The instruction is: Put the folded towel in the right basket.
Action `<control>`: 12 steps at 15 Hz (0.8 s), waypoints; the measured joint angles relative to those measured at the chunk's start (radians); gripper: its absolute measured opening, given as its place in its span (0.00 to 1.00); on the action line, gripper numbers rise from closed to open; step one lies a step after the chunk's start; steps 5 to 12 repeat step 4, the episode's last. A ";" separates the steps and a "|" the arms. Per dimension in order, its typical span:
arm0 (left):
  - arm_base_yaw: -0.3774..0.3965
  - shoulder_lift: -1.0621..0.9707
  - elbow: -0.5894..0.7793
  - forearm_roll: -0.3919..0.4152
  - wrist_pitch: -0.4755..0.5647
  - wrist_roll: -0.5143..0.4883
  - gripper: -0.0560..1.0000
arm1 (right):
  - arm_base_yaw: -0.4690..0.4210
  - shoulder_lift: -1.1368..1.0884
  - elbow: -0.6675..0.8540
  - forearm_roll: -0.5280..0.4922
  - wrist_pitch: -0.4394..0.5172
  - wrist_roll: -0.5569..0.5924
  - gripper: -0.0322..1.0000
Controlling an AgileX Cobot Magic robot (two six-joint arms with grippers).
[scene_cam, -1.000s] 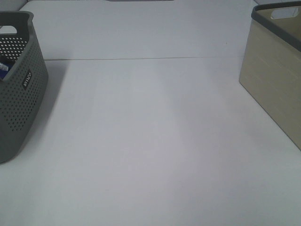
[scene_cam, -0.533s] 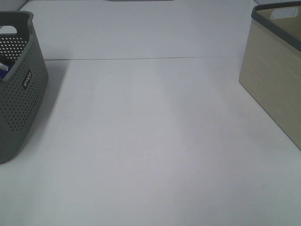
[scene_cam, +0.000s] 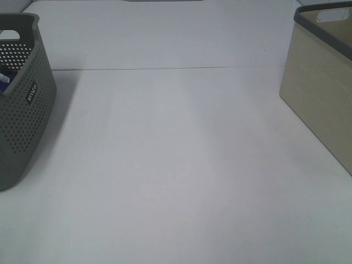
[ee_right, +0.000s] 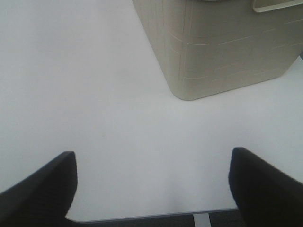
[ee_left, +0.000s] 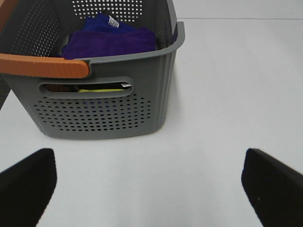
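A folded purple towel (ee_left: 111,41) lies inside the grey perforated basket (ee_left: 102,111), with a blue towel behind it and something yellow beneath. The same grey basket (scene_cam: 22,104) stands at the left edge of the exterior view, a bit of blue showing inside. The beige basket with a dark rim (scene_cam: 322,82) stands at the right, and it also shows in the right wrist view (ee_right: 213,47). My left gripper (ee_left: 151,184) is open and empty, in front of the grey basket. My right gripper (ee_right: 151,184) is open and empty, short of the beige basket. Neither gripper shows in the exterior view.
An orange handle (ee_left: 45,66) lies across the grey basket's near rim. The white table (scene_cam: 176,165) spreads between the two baskets, with a thin seam line across it at the back. The table's near edge shows in the right wrist view (ee_right: 142,220).
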 joint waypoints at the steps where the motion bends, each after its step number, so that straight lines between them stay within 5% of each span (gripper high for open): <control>1: 0.000 0.000 0.000 0.000 0.000 0.000 0.99 | 0.000 0.000 0.000 0.000 0.000 0.000 0.85; 12: 0.000 0.000 0.000 0.000 0.000 0.000 0.99 | 0.000 0.000 0.000 0.000 0.000 0.000 0.85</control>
